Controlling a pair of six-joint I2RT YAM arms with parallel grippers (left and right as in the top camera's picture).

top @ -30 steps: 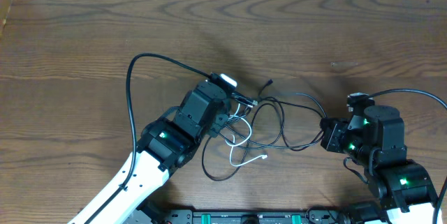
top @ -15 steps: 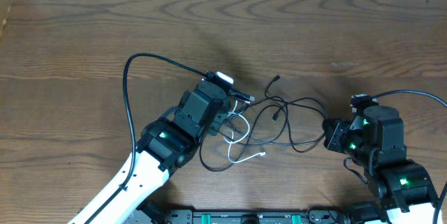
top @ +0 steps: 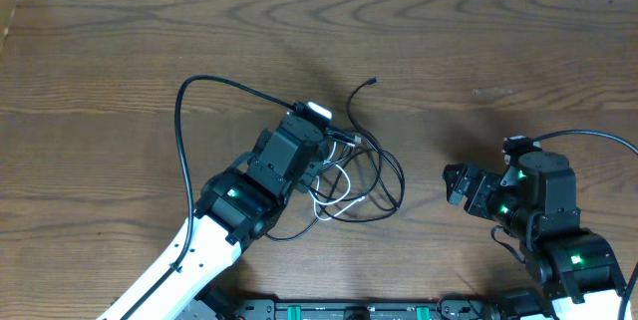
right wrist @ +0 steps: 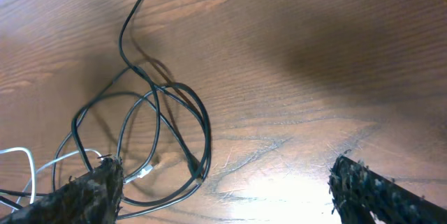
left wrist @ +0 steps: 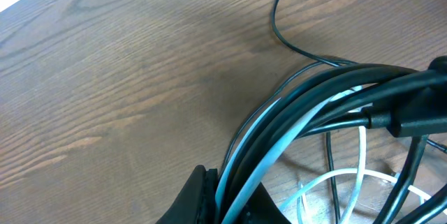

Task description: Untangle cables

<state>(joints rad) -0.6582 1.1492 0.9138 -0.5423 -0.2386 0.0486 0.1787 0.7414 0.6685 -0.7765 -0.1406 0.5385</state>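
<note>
My left gripper [top: 332,151] is shut on a bunch of the cables, black and white strands together. In the left wrist view they run up out of the jaws [left wrist: 234,192]. The black cable [top: 387,175] lies in loose loops just right of that gripper, its plug end [top: 372,81] pointing toward the far side. The white cable [top: 341,196] curls under the loops. My right gripper [top: 455,182] stands wide open, a short way right of the loops. In the right wrist view nothing is between its fingers [right wrist: 87,196], and the black cable [right wrist: 202,123] lies ahead to the left.
The thick black cord [top: 189,101] of the left arm's camera arcs over the table behind the left arm. The wooden table [top: 518,51] stretches far back and right. A dark rail [top: 359,310] runs along the near edge.
My right gripper has opened and let go of the black cable. The stretched loops have sprung back left toward the left gripper, and the plug end has swung farther away.
</note>
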